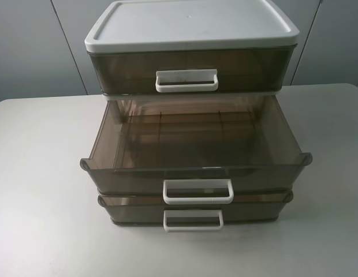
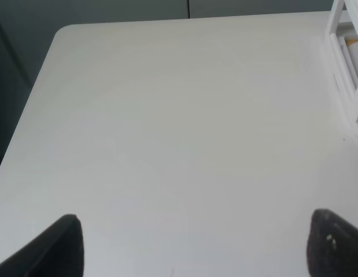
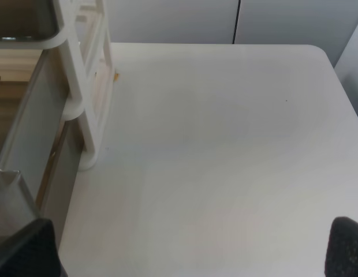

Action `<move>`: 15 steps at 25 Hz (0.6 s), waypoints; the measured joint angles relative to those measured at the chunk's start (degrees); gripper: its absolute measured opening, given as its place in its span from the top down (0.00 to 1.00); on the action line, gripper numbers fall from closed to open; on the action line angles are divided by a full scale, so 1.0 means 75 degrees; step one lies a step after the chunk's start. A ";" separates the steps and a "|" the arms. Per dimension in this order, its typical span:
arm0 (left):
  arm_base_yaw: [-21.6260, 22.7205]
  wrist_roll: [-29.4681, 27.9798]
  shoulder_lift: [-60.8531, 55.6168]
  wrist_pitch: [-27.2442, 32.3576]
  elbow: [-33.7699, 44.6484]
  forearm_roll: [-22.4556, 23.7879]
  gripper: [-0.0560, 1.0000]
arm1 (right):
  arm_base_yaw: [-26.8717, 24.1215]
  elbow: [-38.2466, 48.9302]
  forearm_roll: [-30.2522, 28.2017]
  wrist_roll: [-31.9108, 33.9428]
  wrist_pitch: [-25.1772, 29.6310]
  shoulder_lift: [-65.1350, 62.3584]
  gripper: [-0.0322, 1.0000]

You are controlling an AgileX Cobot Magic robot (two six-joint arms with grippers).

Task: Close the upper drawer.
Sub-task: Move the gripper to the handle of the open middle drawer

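from the high camera i see a drawer unit with a matte white lid (image 1: 190,23) with rounded corners, standing on a pale, smooth table (image 1: 40,173). its three drawers are smoky, translucent brown plastic, each with a white loop handle. the top drawer (image 1: 237,66) sits flush under the lid. the middle drawer (image 1: 127,173) is pulled far out toward me, its ribbed floor showing and its front corners rounded. the bottom drawer (image 1: 133,210) pokes out only a little, mostly hidden beneath the middle one. neither arm shows here. on my left wrist feed, the left gripper (image 2: 193,248) hangs over bare table with its jaws wide apart. only two dark, blunt fingertips (image 2: 63,245) show, cut off at the frame corners, and a washed-out sliver of the white frame (image 2: 346,52) sits at the edge. on my right wrist feed, the right gripper (image 3: 187,251) is likewise spread wide, its dark fingertips (image 3: 346,245) cropped. close beside it are the unit's white side frame (image 3: 89,86) and a glossy smoky drawer wall (image 3: 29,127), but i can't tell which drawer it belongs to.
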 joint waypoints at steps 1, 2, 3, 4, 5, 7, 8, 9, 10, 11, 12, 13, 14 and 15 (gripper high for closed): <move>0.0000 0.0000 0.0000 0.0000 0.0000 0.0000 0.25 | 0.0000 0.0000 0.0000 0.0000 0.0000 0.0000 0.29; 0.0000 0.0000 0.0000 0.0000 0.0000 0.0000 0.25 | 0.0000 0.0000 0.0000 0.0000 0.0000 0.0000 0.29; 0.0000 0.0000 0.0000 0.0000 0.0000 0.0000 0.25 | 0.0000 0.0000 0.0000 0.0000 0.0000 0.0000 0.29; 0.0000 0.0000 0.0000 0.0000 0.0000 0.0000 0.25 | 0.0000 0.0000 0.0000 0.0000 0.0000 0.0000 0.29; 0.0000 0.0000 0.0000 0.0000 0.0000 0.0000 0.25 | 0.0000 0.0000 0.0000 0.0000 0.0000 0.0000 0.29; 0.0000 0.0000 0.0000 0.0000 0.0000 0.0000 0.25 | 0.0000 0.0000 0.0000 0.0000 0.0000 0.0000 0.29; 0.0000 0.0000 0.0000 0.0000 0.0000 0.0000 0.25 | 0.0000 0.0000 0.0000 0.0000 0.0000 0.0000 0.29; 0.0000 0.0000 0.0000 0.0000 0.0000 0.0000 0.25 | 0.0000 0.0000 0.0000 0.0000 0.0000 0.0000 0.29; 0.0000 0.0000 0.0000 0.0000 0.0000 0.0000 0.25 | 0.0000 0.0000 0.0000 0.0000 0.0000 0.0000 0.29; 0.0000 0.0000 0.0000 0.0000 0.0000 0.0000 0.25 | 0.0000 0.0000 0.0000 0.0000 0.0000 0.0000 0.29; 0.0000 0.0000 0.0000 0.0000 0.0000 0.0000 0.25 | 0.0000 0.0000 0.0000 0.0000 0.0000 0.0000 0.29; 0.0000 0.0000 0.0000 0.0000 0.0000 0.0000 0.25 | 0.0000 0.0000 0.0000 0.0000 0.0000 0.0000 0.29; 0.0000 0.0000 0.0000 0.0000 0.0000 0.0000 0.25 | 0.0000 0.0000 0.0000 0.0000 0.0000 0.0000 0.29; 0.0000 0.0000 0.0000 0.0000 0.0000 0.0000 0.25 | 0.0000 0.0000 0.0000 0.0000 0.0000 0.0000 0.29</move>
